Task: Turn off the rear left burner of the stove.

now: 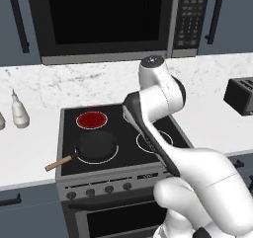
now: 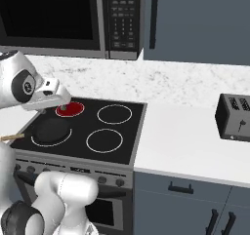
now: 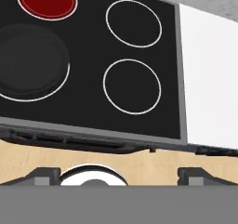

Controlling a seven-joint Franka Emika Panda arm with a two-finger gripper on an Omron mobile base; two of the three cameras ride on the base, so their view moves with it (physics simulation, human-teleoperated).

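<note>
One burner, the rear left burner [image 1: 92,119], glows red at 11 o'clock of the stove [image 1: 148,177], so we judge the approach step is in hand; our hand [image 3: 119,174], fingers wide apart, must next descend to the knobs [image 1: 99,190].

Rear left burner [image 1: 92,119] glowing red on the stove [image 1: 123,133]. Black pan [image 1: 95,145] on front left zone, wooden handle to the left. My arm covers the right side.

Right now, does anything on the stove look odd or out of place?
Yes: the rear left burner glows red with nothing on it, while the black pan sits on the unlit front left ring. Nothing looks spilled or damaged.
</note>
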